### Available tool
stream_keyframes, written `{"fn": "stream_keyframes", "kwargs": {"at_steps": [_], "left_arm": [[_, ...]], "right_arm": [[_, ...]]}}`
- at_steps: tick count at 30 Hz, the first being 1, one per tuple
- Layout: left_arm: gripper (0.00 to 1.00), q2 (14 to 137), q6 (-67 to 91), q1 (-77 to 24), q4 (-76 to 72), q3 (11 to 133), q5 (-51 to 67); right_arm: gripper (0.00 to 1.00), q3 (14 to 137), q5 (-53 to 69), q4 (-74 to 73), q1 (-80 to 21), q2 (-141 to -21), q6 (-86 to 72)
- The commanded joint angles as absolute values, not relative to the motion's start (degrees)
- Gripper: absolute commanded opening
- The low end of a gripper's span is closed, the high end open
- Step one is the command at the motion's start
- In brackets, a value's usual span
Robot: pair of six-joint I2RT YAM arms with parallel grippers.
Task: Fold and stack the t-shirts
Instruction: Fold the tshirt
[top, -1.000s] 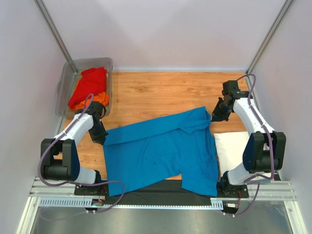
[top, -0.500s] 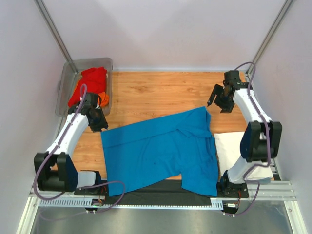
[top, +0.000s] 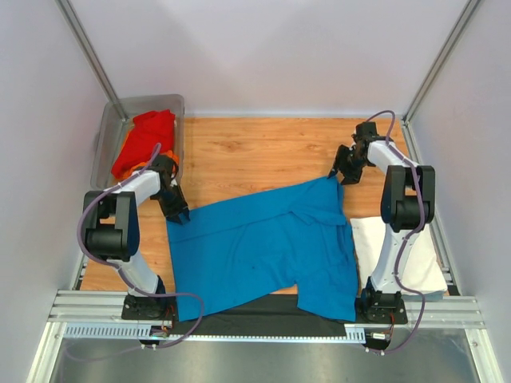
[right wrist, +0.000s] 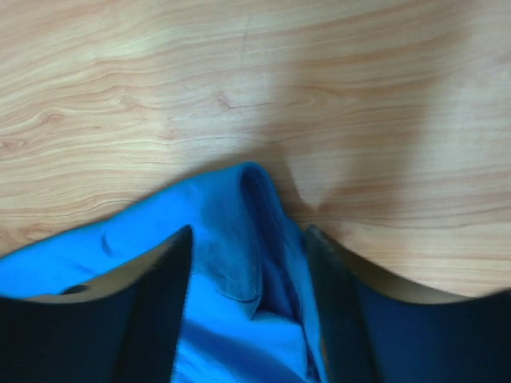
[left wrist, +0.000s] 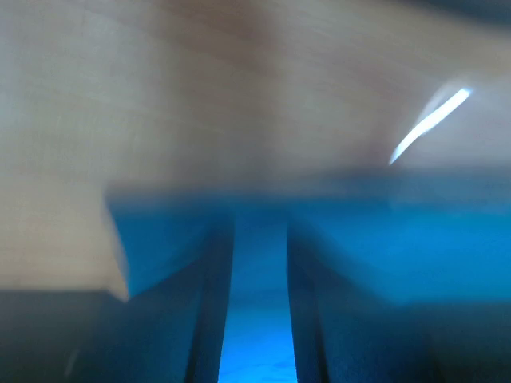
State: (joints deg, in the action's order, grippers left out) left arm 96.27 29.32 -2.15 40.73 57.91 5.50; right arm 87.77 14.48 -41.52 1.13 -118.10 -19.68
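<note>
My left gripper (top: 180, 211) sits at the far left corner of the blue t-shirt (top: 263, 247), fingers parted, with cloth showing between them through heavy blur. My right gripper (top: 337, 172) straddles the far right corner, jaws released. A second ago both were shut. The shirt lies spread, its near hem at the table's (top: 263, 148) near edge, bare wood beyond. A white t-shirt (top: 399, 251) lies folded just right of it. The red t-shirt (top: 145, 142) and orange t-shirt (top: 165, 161) fill the tub (top: 112, 128).

The wooden bench (top: 263, 152) carries a bright blue t-shirt (top: 263, 247) spread flat, a folded white t-shirt (top: 427, 267) beside it at right, and a grey tub (top: 105, 152) far left.
</note>
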Motion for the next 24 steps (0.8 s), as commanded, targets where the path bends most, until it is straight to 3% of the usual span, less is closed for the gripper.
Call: {"fn": "stream_keyframes", "kwargs": {"at_steps": [1, 2, 3, 6, 8, 9, 17, 22, 24], "left_arm": [[0.40, 99.8, 32.1, -0.4, 40.7, 58.3, 5.1], [0.40, 100.4, 32.3, 1.0, 40.3, 58.3, 5.2], [0.40, 100.8, 32.8, 1.5, 40.2, 58.2, 5.1], [0.39, 102.3, 32.9, 3.2, 39.2, 58.4, 4.5], [0.39, 104.1, 32.4, 3.6, 40.3, 60.5, 3.4], [0.39, 105.0, 32.3, 3.8, 40.7, 62.0, 2.7], [0.40, 106.1, 30.7, 6.0, 42.8, 67.9, 0.2], [0.40, 103.3, 29.7, 6.0, 44.0, 69.6, -3.2], [0.42, 101.3, 30.0, 6.0, 44.4, 69.2, -3.4]], "right_arm": [[0.55, 88.4, 15.7, -38.0, 0.8, -120.0, -19.2], [0.50, 89.0, 15.7, -37.4, 0.8, -120.6, -19.5], [0.37, 89.6, 15.7, -36.5, 0.7, -121.3, -19.8], [0.16, 94.6, 14.5, -35.3, 0.4, -125.2, -21.0], [0.02, 101.0, 14.2, -35.5, 0.3, -129.0, -21.4], [0.00, 103.6, 12.9, -37.0, -1.5, -130.3, -21.4], [0.00, 125.9, 10.3, -39.4, -2.6, -141.1, -22.6], [0.10, 137.0, 14.3, -40.6, -2.7, -146.0, -23.0], [0.21, 138.8, 12.1, -42.7, -2.7, -145.9, -23.4]]}}
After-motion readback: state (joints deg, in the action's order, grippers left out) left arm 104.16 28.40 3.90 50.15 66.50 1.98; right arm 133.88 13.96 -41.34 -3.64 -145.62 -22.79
